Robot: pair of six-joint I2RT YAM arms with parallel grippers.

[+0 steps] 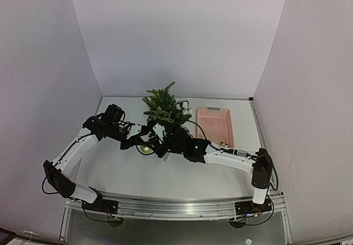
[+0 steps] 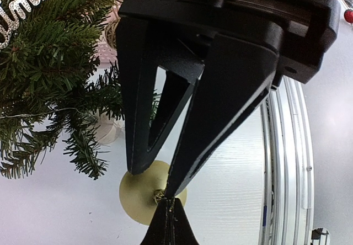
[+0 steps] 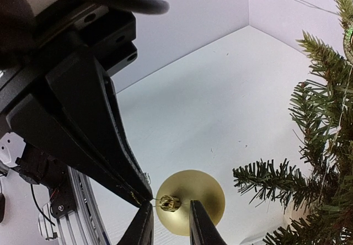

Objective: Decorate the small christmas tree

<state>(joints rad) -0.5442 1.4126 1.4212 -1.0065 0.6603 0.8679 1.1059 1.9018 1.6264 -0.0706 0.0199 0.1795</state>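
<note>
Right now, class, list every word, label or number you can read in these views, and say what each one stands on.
"Merry Christmas": script sign hung on the small christmas tree, small but just legible from the top view.
Left wrist view: the same glittery sign is cut off by the frame; its few letters cannot be read as a word.
Pink basket: no readable text.

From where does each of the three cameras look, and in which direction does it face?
Top external: high behind the robot, facing down on the table, small christmas tree and gold bauble; left arm and right arm show.
Left wrist: above the left gripper, facing down at the bauble; own fingers show.
Right wrist: low, facing along the right gripper toward a wall corner; own fingers show.
Both wrist views share bauble and tree.
</note>
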